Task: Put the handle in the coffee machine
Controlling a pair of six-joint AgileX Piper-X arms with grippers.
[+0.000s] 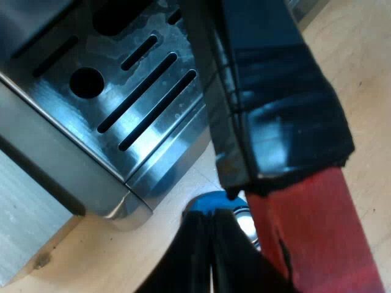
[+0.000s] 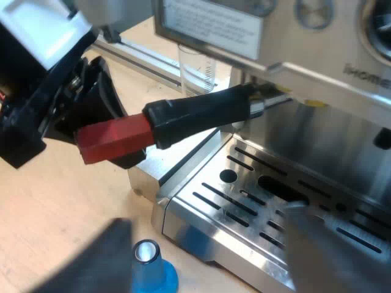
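The holder's dark handle with its red end reaches out from the espresso machine, and its metal head sits up under the machine's front. My left gripper is shut on nothing, beside the red end. Seen from the left wrist, the handle and its red end pass close by the left gripper's fingers, above the edge of the drip tray. My right gripper hangs open over the tray's corner, holding nothing.
A blue tamper with a metal top stands on the wooden table just off the drip tray's corner; it also peeks out as the tamper beneath the handle. A measuring glass stands beside the machine.
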